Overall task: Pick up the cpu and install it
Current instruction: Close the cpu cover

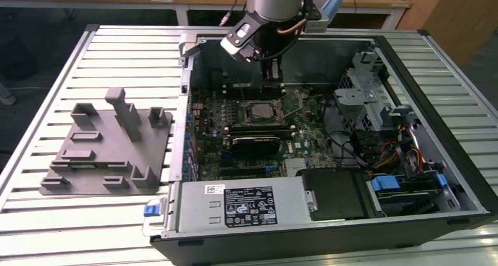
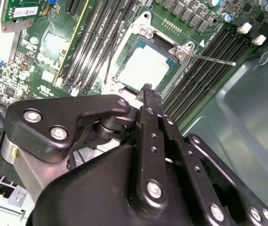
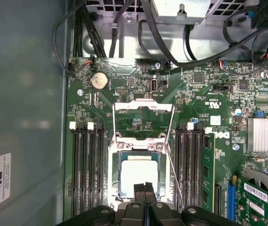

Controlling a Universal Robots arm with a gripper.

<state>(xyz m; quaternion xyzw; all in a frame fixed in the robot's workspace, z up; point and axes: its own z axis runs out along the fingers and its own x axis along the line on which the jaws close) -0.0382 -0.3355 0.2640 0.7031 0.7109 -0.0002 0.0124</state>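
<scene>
The cpu (image 3: 138, 175), a silver-topped square chip, lies flat in the motherboard socket (image 3: 119, 181); it also shows in the second wrist view as the cpu (image 2: 145, 66) and in the exterior view as the cpu (image 1: 260, 110). The socket's metal frame (image 3: 143, 106) is swung open and its thin lever (image 3: 175, 181) stands free. My gripper (image 3: 145, 187) hangs just above the chip's near edge, its two black fingers pressed together with nothing between them. In the second wrist view the gripper (image 2: 148, 88) points down at the chip. In the exterior view the gripper (image 1: 271, 74) is inside the open case.
Memory slots (image 3: 88, 174) flank the socket on both sides. A grey plastic tray with upright pegs (image 1: 109, 155) sits on the slatted table at the exterior view's left. The case wall (image 1: 186, 62), drive cage (image 1: 370, 102) and power supply (image 1: 249, 205) enclose the board.
</scene>
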